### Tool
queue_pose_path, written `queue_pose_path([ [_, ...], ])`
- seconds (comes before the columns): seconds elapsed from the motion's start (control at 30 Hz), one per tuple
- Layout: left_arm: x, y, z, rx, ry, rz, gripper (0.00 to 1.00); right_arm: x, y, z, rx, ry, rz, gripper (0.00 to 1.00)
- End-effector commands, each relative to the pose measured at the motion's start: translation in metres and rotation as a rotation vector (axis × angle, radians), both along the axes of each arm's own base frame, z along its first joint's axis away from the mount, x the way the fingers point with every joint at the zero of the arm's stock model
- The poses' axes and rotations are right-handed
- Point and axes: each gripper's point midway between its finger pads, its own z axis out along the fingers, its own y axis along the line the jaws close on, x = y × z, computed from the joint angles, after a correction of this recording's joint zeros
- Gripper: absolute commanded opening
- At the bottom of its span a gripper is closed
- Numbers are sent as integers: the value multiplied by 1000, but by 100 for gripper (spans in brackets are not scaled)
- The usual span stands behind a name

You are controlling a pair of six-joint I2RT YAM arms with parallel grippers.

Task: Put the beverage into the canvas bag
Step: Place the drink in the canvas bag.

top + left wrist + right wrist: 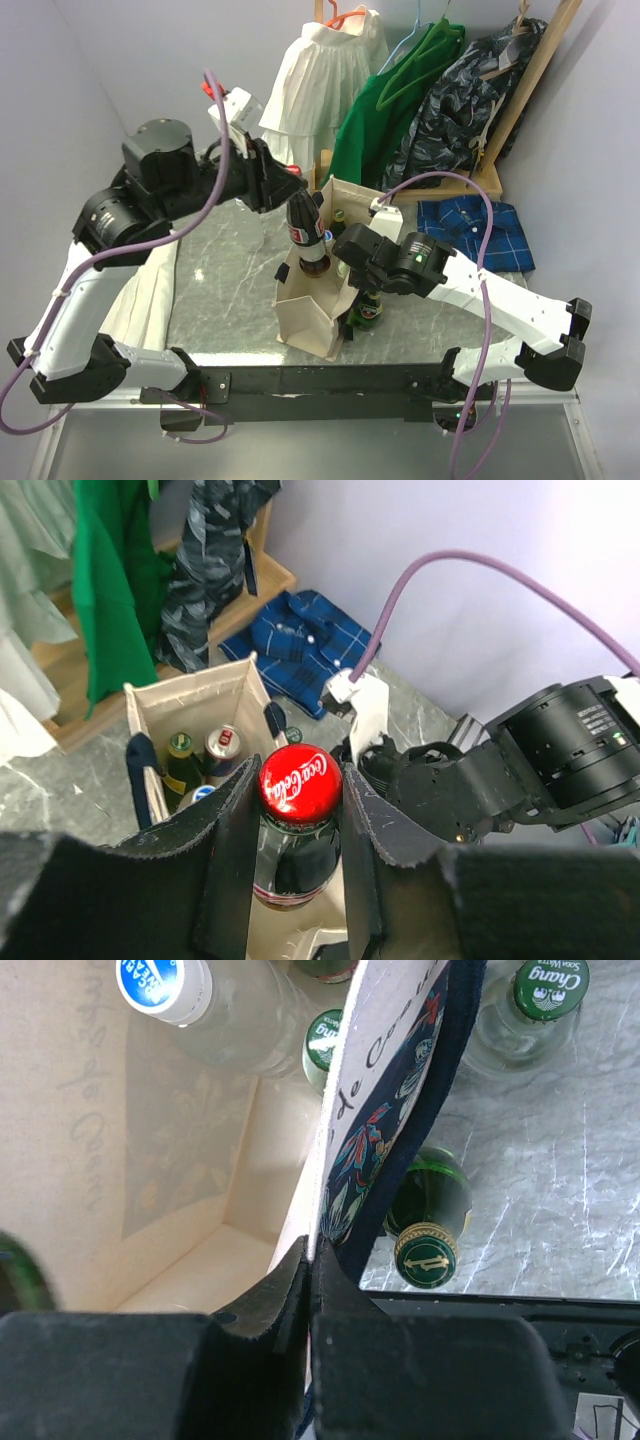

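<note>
The grey marbled surface (225,275) carries the upright cream canvas bag with navy straps (305,325). The right tool (307,1252) is pinched tight on the bag's rim. The left tool (298,792) clamps the neck of the red-capped dark cola bottle (308,238), which hangs over the bag's open mouth.

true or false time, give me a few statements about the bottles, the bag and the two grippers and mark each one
1. The left gripper grips a dark cola bottle with a red cap. True.
2. The right gripper is open and touches nothing. False: it is shut on the wall of the cream canvas bag with navy straps.
3. That bag is empty. False: a clear bottle with a blue cap, among others, is inside.
4. A green glass bottle with a gold cap stands outside the bag on the grey marble table. True.
5. The blue plaid shirt hangs on a hanger. False: it lies spread flat.
</note>
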Motion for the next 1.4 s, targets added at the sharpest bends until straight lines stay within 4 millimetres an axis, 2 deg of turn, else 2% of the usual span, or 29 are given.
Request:
queue_pose_path([
  [0.0, -2, -4, 60, -197, -142, 18, 1, 0, -9, 13, 14, -34, -27, 0],
  [0.13, 4, -5, 50, -200, -122, 64, 1, 0, -12, 19, 15, -45, -34, 0],
  [0.27, 14, -13, 26, -170, -76, 101, 1, 0, -16, 21, 0, -50, -43, 0],
  [0.37, 15, -22, 7, -133, -50, 98, 1, 0, -18, 21, -7, -49, -45, 0],
  [0.47, 20, -21, -5, -110, -42, 153, 1, 0, -19, 21, -8, -50, -49, 0],
  [0.9, 24, -19, -15, -91, -48, 232, 1, 2, -22, 31, -6, -69, -55, 0],
  [1.37, 28, -25, -40, -25, -60, 303, 1, 0, -26, 31, -13, -65, -61, 0],
])
